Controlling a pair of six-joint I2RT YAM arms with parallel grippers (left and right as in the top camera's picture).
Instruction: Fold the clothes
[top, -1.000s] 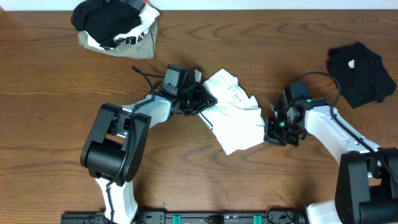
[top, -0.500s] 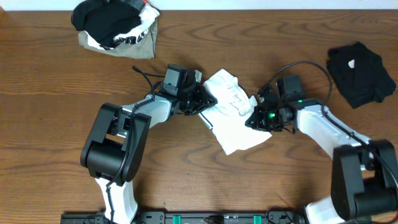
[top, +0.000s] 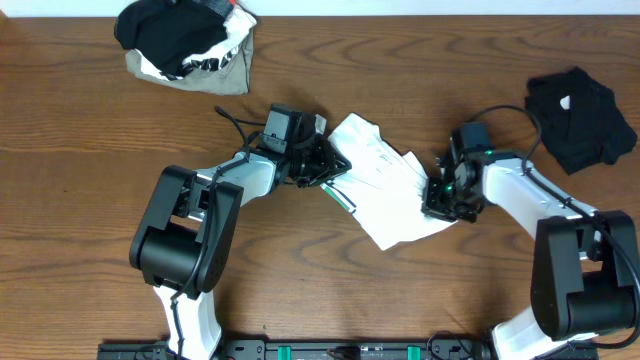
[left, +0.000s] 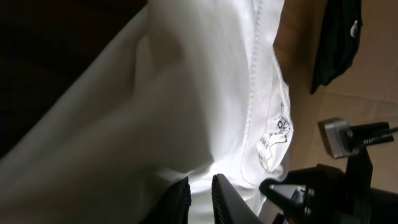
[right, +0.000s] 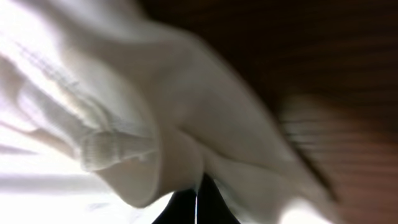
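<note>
The white T-shirt (top: 388, 195) lies partly folded near the middle of the worktop (top: 80, 220), stretched between the two arms. The left pincer (top: 328, 166) sits at the shirt's left edge, part open over the white cloth. Its wrist view shows the two dark fingers (left: 176, 200) close together with an open gap between them, and a sewn label (left: 273, 138) further along the hem. The right pincer (top: 438, 198) is at the shirt's right edge, jaws drawn together on bunched white cloth, though its wrist view is blurred. A heap of clothes (top: 185, 45) rests at the far left corner. A black garment (top: 580, 115) lies by the right edge, well apart from the shirt.
</note>
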